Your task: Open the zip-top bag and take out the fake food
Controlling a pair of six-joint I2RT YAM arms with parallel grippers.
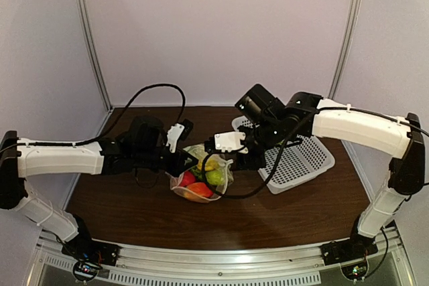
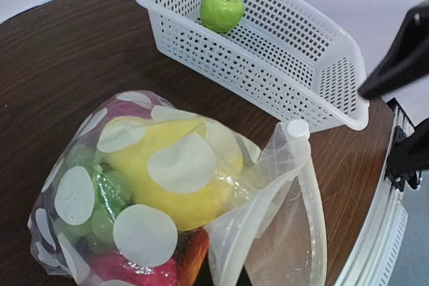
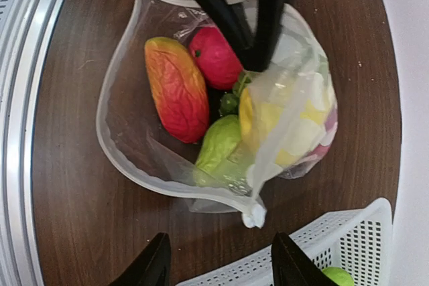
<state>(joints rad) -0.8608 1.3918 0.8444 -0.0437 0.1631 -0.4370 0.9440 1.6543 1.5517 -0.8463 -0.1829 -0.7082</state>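
left gripper — pinching zip-top bag rim, frame centre, so mouth gapes | right gripper — spread, empty, bottom edge, free to reach fake food

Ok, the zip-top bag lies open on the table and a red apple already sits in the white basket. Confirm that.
One thing is wrong: the fruit in the white basket is a green apple, not a red one; the left wrist view shows it. The red apple is inside the zip-top bag, which does lie open on the table.
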